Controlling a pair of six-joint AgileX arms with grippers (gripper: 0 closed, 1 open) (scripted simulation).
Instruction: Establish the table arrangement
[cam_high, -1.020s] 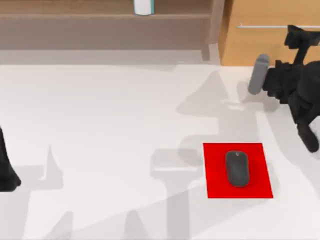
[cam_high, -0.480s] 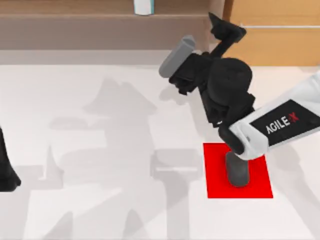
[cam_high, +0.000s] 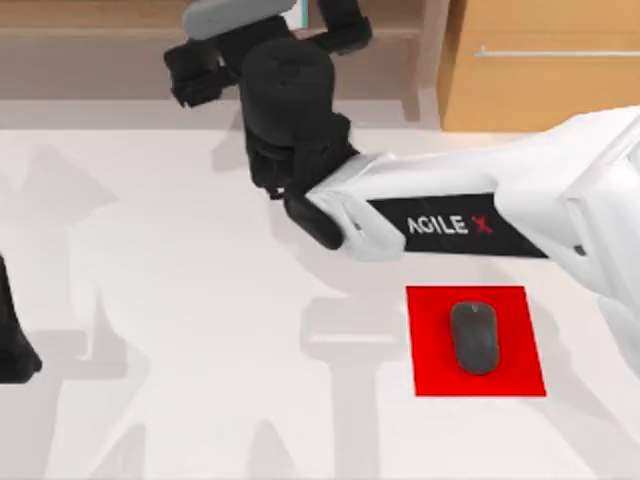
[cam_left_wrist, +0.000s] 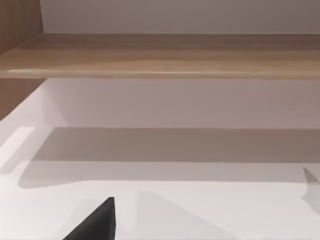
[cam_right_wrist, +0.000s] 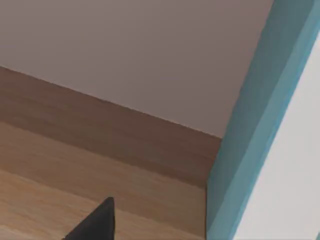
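Your right gripper reached over the table to the wooden shelf, beside a white-and-teal object. You couldn't tell its finger state. Your left arm sat parked at the left edge.

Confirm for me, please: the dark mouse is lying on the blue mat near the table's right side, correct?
Not quite: the mat is red, not blue, as the top view shows. The dark mouse does lie on it, on the right side of the table.
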